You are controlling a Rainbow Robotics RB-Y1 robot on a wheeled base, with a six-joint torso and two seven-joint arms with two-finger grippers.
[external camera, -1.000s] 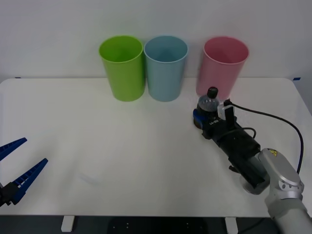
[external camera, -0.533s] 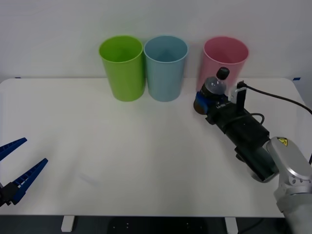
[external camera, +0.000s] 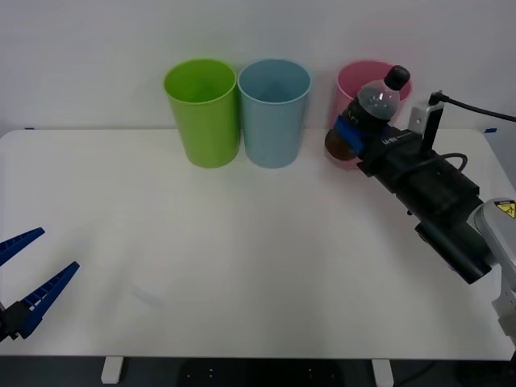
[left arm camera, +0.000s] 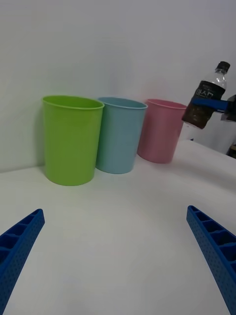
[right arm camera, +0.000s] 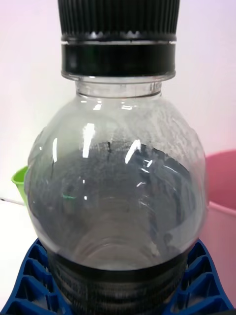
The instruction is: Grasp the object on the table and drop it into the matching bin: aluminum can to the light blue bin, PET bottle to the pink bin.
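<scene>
My right gripper (external camera: 352,133) is shut on the PET bottle (external camera: 369,109), a small clear bottle with a black cap, dark contents and dark label. The bottle hangs tilted in the air, clear of the white table (external camera: 242,266), just in front of the pink bin (external camera: 360,83) at about rim height. Up close, the right wrist view has the bottle (right arm camera: 118,187) between my blue fingers (right arm camera: 29,285). The light blue bin (external camera: 274,111) stands left of the pink one. My left gripper (external camera: 24,278) is open, parked in the air at the table's front left corner.
A lime green bin (external camera: 202,110) stands left of the light blue one, the three in a row along the back edge against a white wall. A black cable (external camera: 476,119) runs from my right wrist.
My right arm has lifted the bottle off the table and carried it up and back toward the pink bin's rim. The left arm has not moved.
</scene>
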